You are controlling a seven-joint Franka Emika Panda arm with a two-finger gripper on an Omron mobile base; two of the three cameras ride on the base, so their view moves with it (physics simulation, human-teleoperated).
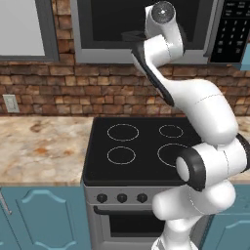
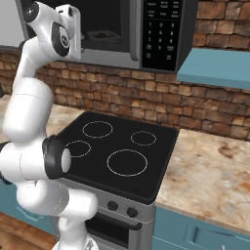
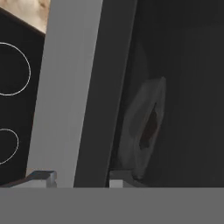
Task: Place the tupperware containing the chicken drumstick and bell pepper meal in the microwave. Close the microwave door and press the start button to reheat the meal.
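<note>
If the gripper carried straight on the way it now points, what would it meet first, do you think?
Probably the microwave: its grey frame edge stands between the fingertips of the gripper, with the dim tupperware in the cavity just beyond. Depth is unclear.

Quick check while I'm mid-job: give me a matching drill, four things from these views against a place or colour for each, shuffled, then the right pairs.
Things:
1. microwave
2. stove
3. keypad
4. counter

Descriptions:
A. black top with white burner rings
B. mottled tan stone, beside the stove
C. gray box mounted up on the brick wall
D. black panel with small buttons, at the microwave's right end

Pairs: 1-C, 2-A, 3-D, 4-B
</note>
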